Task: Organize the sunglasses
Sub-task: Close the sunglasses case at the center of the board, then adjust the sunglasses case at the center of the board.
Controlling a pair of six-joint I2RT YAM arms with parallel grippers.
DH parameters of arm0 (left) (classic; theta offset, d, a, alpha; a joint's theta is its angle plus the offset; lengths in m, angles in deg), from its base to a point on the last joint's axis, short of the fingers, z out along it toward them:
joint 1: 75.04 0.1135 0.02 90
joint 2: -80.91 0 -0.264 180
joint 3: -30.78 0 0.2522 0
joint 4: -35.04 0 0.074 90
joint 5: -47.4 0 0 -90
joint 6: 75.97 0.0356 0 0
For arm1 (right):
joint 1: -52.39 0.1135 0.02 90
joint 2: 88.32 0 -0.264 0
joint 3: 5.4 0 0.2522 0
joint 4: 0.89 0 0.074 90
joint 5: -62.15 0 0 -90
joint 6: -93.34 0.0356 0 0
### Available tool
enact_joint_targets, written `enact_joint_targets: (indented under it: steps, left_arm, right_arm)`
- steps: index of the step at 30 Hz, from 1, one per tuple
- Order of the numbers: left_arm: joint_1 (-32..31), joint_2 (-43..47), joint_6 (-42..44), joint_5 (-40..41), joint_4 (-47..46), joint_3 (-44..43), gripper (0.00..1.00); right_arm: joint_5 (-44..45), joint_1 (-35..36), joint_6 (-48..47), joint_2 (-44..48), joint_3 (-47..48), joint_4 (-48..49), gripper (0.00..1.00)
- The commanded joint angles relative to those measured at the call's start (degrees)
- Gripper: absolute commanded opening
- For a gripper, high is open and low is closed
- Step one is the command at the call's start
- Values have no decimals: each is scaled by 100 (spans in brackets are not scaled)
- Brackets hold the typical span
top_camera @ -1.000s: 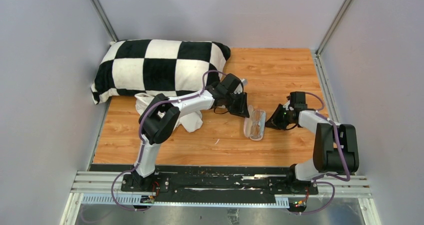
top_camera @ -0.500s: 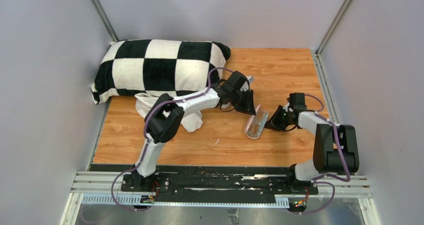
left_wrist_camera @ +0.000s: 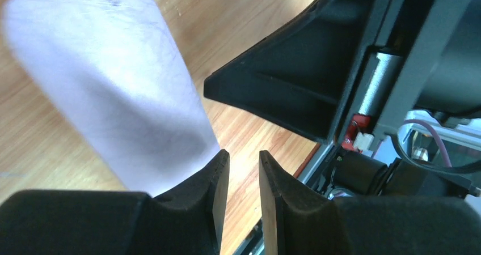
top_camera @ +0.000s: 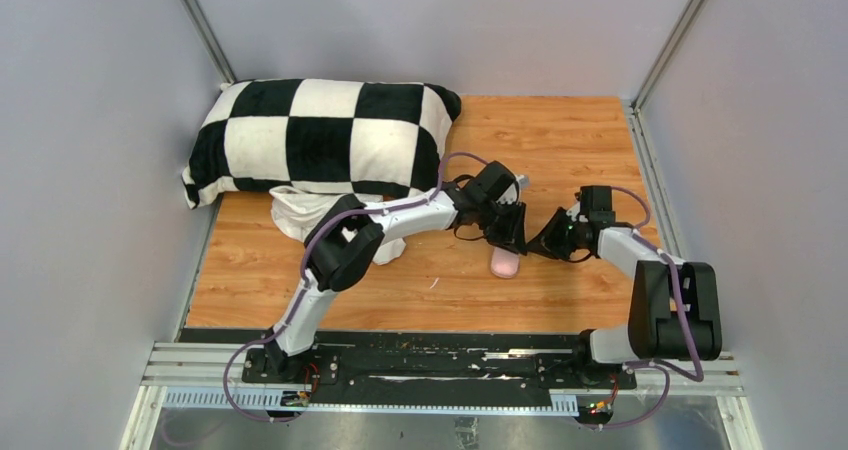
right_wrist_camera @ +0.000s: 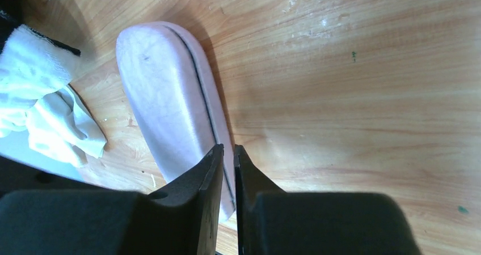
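1. Left gripper [left_wrist_camera: 243, 157]: two matte black, wedge-shaped fingers stand slightly apart. Bare wood shows in the slit between them, and nothing is clamped.
2. Just beside one of those fingers lies the pink case [left_wrist_camera: 113, 79], one smooth, rounded oblong shell, faintly scuffed and shut. Whether the finger touches it cannot be told.
3. Right gripper [right_wrist_camera: 228, 150], tip to tip with the other gripper: its two black fingers are almost together over the near end of the case. The case's dark seam line runs into the slit between them. Whether they pinch the case's edge I cannot tell.
4. Sunglasses: not visible in any view, since the shut case hides its inside.
5. Under both grippers is one table [right_wrist_camera: 368, 96] of glossy wood-grain board.
6. Beyond the case from the right gripper lies one crumpled white cloth [right_wrist_camera: 57, 124], soft and fuzzy.
7. Farther behind the left gripper sits one plump pillow [top_camera: 320, 135] in black-and-white checks.
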Motion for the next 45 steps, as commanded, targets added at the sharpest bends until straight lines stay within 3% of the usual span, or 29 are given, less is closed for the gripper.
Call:
enact_joint_targets:
  steps: [1, 6, 12, 17, 23, 32, 38, 42, 45]
  left_arm:
    - [96, 915, 293, 367, 268, 81, 31]
    - [336, 1708, 310, 466, 187, 748, 33]
    - [570, 2655, 333, 848, 145, 1850, 35]
    - [687, 3376, 376, 1199, 312, 2472, 36]
    - [776, 4013, 492, 1614, 592, 2961, 37]
    - [833, 4292, 408, 1632, 472, 3269, 37]
    - [834, 4269, 394, 1537, 401, 3375, 37]
    - [834, 4232, 393, 1438, 336, 3379, 37]
    - [834, 4189, 394, 1429, 317, 3380, 37]
  right_arm:
    - [366, 74, -267, 369, -42, -507, 20]
    - [673, -22, -568, 713, 77, -990, 36]
    - [884, 72, -709, 1302, 310, -1386, 82]
    - [1544, 875, -588, 1376, 781, -1683, 96]
    - [2994, 2062, -130, 586, 1522, -2270, 98]
    - [3482, 2701, 106, -840, 2018, -2384, 95]
    - [3507, 2746, -7, -1005, 1991, -2213, 77]
    - [3616, 2740, -127, -968, 1985, -2201, 56]
    - [3698, 2732, -197, -900, 1937, -2201, 46]
